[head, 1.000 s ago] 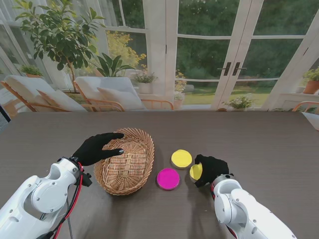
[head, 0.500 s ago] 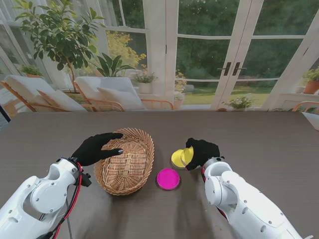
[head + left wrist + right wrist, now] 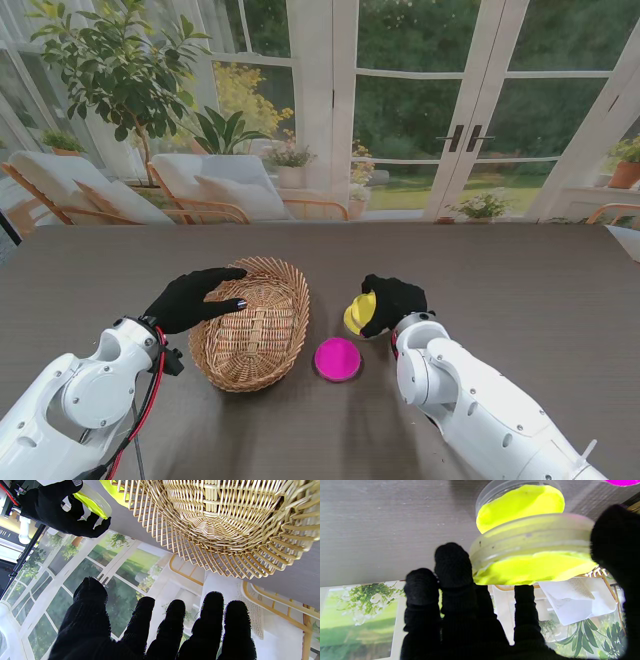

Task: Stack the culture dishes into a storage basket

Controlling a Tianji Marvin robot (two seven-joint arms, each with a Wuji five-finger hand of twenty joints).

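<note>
Beside the wicker basket point(image 3: 251, 325), right hand point(image 3: 392, 303) pinches a yellow culture dish point(image 3: 362, 309); keep it level. Left hand point(image 3: 195, 296) fingers spread, empty.

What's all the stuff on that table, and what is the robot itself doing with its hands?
basket: one, tan wicker, empty, on the table's left part.
pink dish: one, on the table just right of the basket.
yellow dish: one, on the table farther from me than the pink one, partly hidden.
held dish: one, yellow, lifted and tilted over the yellow dish.
table: one, dark grey-brown.
left hand: black glove, fingers spread, hovering above the basket's rim.
right hand: black glove, closed on the held dish.
</note>
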